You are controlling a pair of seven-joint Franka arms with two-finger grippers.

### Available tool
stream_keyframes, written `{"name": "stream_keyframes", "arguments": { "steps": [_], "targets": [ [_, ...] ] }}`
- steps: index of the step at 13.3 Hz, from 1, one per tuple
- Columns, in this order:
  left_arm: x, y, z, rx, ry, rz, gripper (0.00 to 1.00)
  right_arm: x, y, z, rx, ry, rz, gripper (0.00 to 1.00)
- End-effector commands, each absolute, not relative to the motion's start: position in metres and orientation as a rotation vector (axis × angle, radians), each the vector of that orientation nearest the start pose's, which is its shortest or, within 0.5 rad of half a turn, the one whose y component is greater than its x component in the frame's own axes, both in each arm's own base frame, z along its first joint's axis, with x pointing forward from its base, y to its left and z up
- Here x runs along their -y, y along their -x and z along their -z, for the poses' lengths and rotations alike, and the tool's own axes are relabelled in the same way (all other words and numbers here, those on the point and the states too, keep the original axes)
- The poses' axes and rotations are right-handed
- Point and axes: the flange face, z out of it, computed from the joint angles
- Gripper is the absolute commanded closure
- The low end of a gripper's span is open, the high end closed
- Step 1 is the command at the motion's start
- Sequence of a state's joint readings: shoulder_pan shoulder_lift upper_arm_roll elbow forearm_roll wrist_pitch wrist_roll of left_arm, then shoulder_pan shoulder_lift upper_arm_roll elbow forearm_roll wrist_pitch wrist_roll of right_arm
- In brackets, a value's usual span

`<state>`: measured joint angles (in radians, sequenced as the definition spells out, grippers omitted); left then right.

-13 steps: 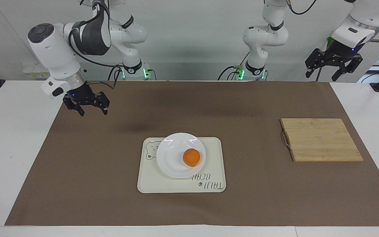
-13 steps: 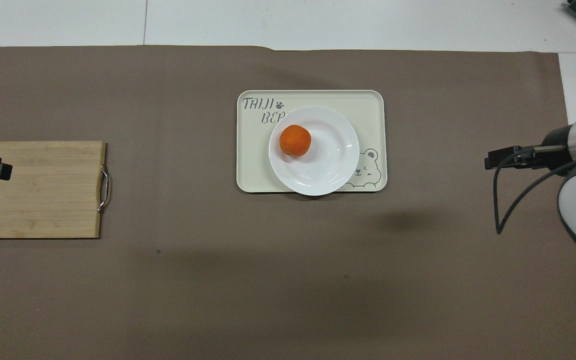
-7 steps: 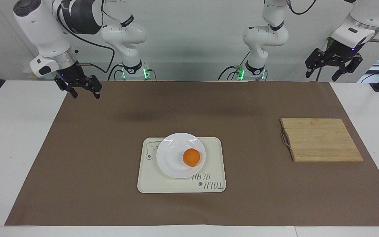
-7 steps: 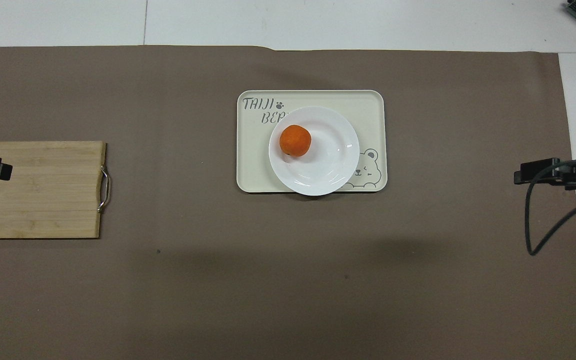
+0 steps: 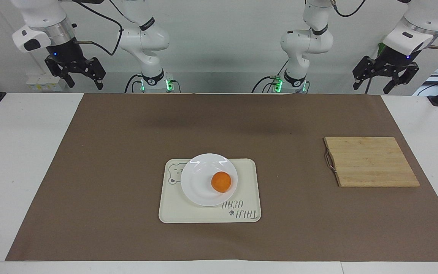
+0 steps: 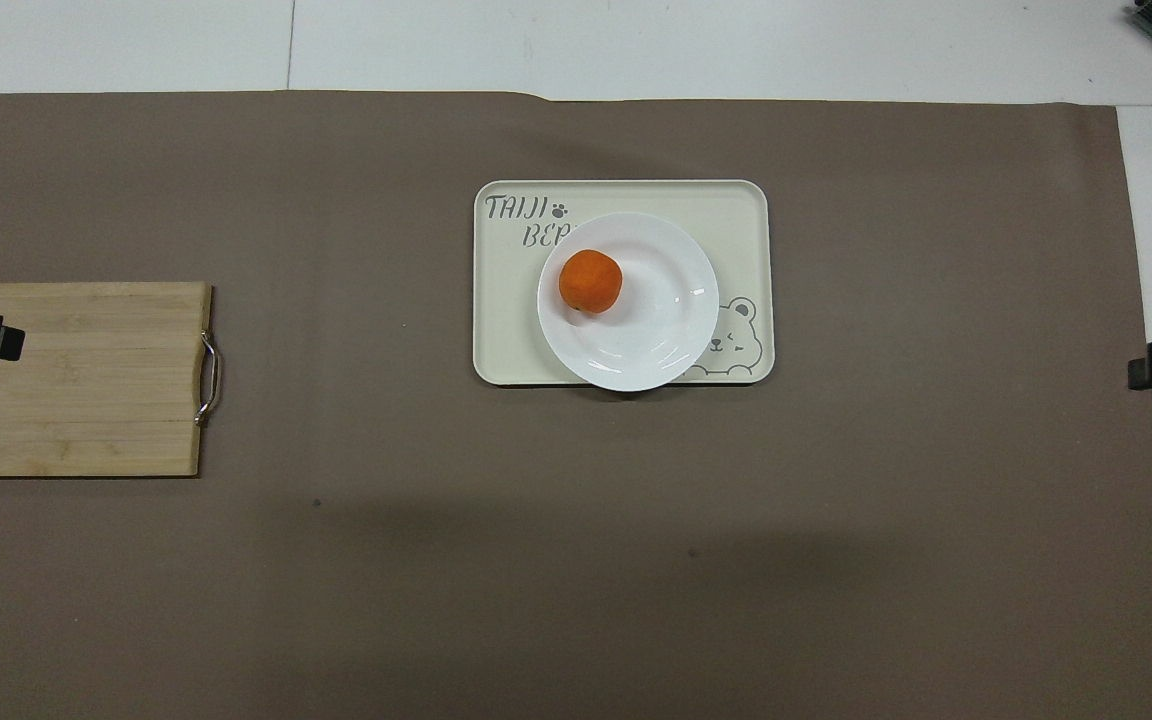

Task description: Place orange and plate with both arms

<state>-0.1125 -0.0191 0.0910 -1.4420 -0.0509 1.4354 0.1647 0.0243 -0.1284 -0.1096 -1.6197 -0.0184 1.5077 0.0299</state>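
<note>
Orange (image 5: 221,182) on white plate (image 5: 200,182), on cream tray (image 5: 177,209), well apart from both claws. Right gripper (image 5: 82,78) raised, fingers spread, holding nothing. Left gripper (image 5: 385,78) likewise apart and bare, up near cutting board (image 5: 371,161).

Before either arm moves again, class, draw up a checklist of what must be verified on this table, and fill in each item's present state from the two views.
1. Orange rests in the white plate: ok.
2. Plate sits on the bear tray, jutting slightly over its edge: ok.
3. Right gripper is up near the right arm's end of the table, open and holding nothing: ok.
4. Left gripper is raised at the left arm's end, open and holding nothing: ok.
5. Wooden cutting board lies bare, apart from the tray: ok.
6. Whether the orange will stay put if the plate is moved: cannot tell.
</note>
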Motion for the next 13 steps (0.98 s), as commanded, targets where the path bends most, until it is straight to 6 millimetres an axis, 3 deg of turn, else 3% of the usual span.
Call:
{"name": "stream_keyframes", "arguments": {
  "steps": [1, 13],
  "targets": [
    [0.014, -0.529, -0.687, -0.288, 3.163, 0.028, 0.00, 0.039, -0.494, -0.667, -0.161, 3.170, 0.006, 0.00],
    [0.014, -0.529, -0.687, -0.288, 3.163, 0.026, 0.00, 0.021, -0.498, -0.668, -0.123, 3.156, 0.048, 0.00]
  ]
}}
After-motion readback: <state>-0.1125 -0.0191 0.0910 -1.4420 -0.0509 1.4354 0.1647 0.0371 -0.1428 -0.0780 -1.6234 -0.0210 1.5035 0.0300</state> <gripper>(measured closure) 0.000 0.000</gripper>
